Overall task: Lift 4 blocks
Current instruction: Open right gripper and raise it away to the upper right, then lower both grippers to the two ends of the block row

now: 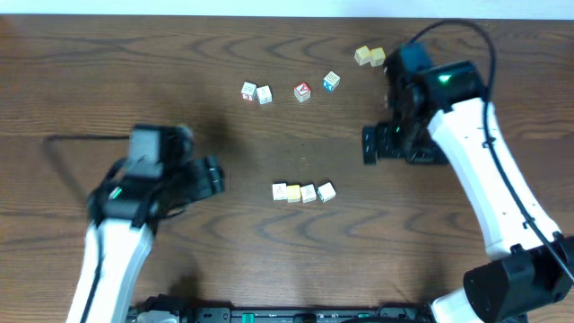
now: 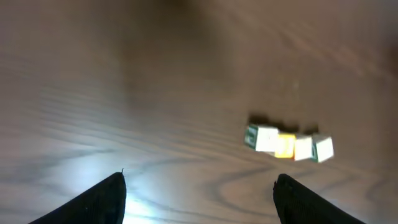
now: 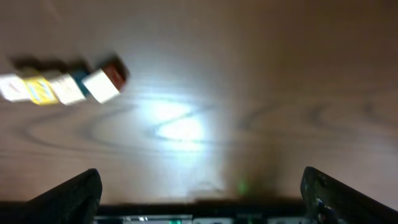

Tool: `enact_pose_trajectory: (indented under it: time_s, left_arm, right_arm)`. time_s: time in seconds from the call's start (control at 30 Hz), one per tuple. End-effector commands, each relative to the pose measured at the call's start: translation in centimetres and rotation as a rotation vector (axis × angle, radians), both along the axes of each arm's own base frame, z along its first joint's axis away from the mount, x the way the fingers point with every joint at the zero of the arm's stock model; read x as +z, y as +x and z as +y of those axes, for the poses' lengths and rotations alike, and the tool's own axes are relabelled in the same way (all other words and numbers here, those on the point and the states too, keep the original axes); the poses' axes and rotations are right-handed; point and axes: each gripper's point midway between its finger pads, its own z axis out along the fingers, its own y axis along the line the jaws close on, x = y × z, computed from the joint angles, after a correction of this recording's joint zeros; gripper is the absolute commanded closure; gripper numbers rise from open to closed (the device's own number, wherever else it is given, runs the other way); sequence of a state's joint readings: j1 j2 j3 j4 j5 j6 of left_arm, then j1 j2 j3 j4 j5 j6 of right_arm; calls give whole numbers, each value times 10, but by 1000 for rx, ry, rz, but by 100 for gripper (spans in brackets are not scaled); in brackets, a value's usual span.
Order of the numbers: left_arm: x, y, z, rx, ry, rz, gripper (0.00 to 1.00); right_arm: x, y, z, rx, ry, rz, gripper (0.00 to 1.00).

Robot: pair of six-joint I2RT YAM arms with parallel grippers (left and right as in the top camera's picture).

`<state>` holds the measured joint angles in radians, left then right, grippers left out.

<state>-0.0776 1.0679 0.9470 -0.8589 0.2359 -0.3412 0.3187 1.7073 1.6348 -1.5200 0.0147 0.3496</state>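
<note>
By my reckoning nothing is lifted yet: the four blocks [image 1: 308,193] lie in a touching row on the surface [image 1: 269,260] between my left hand [image 1: 213,176] and right hand [image 1: 369,145], the left part open, the right wide open, both empty and well apart from them.

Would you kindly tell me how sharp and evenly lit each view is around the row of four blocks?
Overhead: evenly lit, the blocks crisp; left wrist: soft focus, blocks smeared, white glare on the table at the bottom edge; right wrist: equally blurred, strong glare mid-frame, blocks washed out at upper left.
</note>
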Motion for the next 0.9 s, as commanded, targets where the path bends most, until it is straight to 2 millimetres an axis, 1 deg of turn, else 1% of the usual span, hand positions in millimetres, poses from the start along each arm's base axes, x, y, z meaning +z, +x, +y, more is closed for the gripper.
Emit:
enact_pose_trajectory:
  time_s: [0.0,0.03,0.1,0.13,0.17,0.27,0.33,0.37,0.4,0.47,0.5,0.57,0.6,0.63,0.67,0.7,0.73,0.8,0.87]
  left_arm:
    - [28,-14,49,156,134,-100,24]
    - [36,-22,60,225,126,-122,24]
    - [44,-33,72,326,95,-148,24]
    - [47,-38,76,393,56,-151,24]
    - [49,-42,75,436,7,-150,24]
    - [51,-41,55,391,-135,-135,24]
    - [46,-39,42,343,-199,-92,24]
    - [43,-38,39,323,-211,-72,24]
    - [38,-36,36,300,-222,-41,24]
    - [27,-35,29,260,-244,22,24]
    - [22,-34,24,227,-269,55,24]
    - [17,-30,9,140,-340,101,24]
    - [13,-27,-6,58,-406,136,24]
    - [10,-26,-13,21,-439,162,24]
    - [6,-25,-19,-6,-463,187,24]
    - [2,-25,-24,-27,-479,216,25]
    - [-5,-25,-29,-47,-486,252,29]
    - [-17,-27,-37,-84,-485,316,37]
    - [-29,-30,-46,-130,-480,370,40]
  right_arm:
    - [-16,-10,4,-8,-20,21,1]
    - [-20,-10,4,-6,-22,14,1]
    - [-27,-8,6,-7,-15,9,1]
    - [-30,-6,7,-6,-8,3,1]
    - [-33,-4,8,-7,-2,-5,1]
    - [-35,4,14,-7,25,-35,1]
    - [-35,9,19,-6,48,-53,1]
    - [-35,10,22,-6,64,-55,1]
    - [-35,10,26,-5,88,-54,3]
    - [-34,10,35,-3,139,-48,10]
    - [-34,10,38,-2,155,-49,11]
    - [-33,13,38,0,156,-59,12]
    - [-34,16,36,33,148,-74,19]
    - [-36,19,33,43,138,-83,17]
    - [-37,20,29,34,132,-87,19]
    - [-39,23,24,16,133,-89,30]
    - [-41,25,20,-3,147,-87,42]
    - [-46,29,14,-21,192,-85,61]
    - [-50,33,13,-10,273,-87,73]
